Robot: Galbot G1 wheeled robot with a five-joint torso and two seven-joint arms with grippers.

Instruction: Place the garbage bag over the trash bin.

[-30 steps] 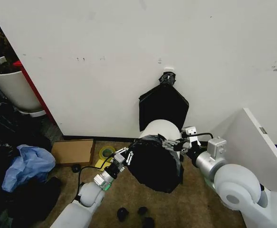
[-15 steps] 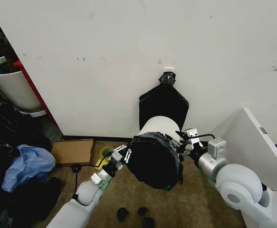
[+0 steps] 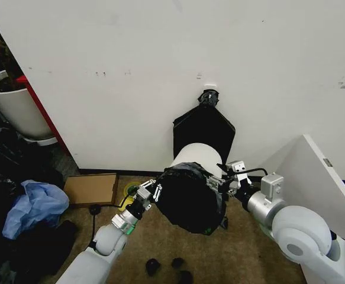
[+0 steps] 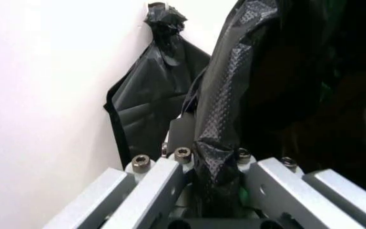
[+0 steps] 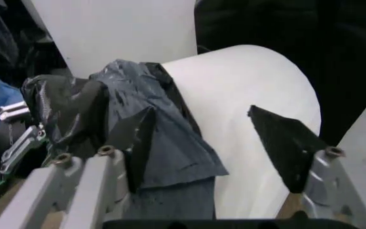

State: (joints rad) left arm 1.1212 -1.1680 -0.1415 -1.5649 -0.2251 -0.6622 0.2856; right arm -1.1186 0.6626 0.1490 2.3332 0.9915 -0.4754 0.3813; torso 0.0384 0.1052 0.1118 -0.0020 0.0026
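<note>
- Between the earlier head views and this one, both arms had carried the large, glossy, wrinkled black plastic garbage bag (image 3: 190,200) up and towards the far wall, so its stretched mouth sat higher on the small round cream-white plastic trash bin (image 3: 199,157), which lay tilted with its rim end inside the bag.
- Less of the bin's white wall showed above the black film than a second before; roughly its far half was bare.
- At the bag's left edge, the left gripper (image 3: 150,193) was clamped on a gathered fold of film, which ran down between its metal fingers (image 4: 170,177) in the left wrist view.
- At the right edge, the right gripper (image 3: 222,181), part-open, was by a bunched grey-black fold against the bin's side; one finger (image 5: 81,183) pressed the film while the other stood off the white wall, though whether the gripper was closing was hard to judge.
- Behind the bin, a flat kite-shaped black plastic bundle (image 3: 203,129) hung from its knotted top on the white wall (image 3: 160,71), untouched.
- Judging from this, the mouth was on, and the pull over the rim looked well under way but not finished.
</note>
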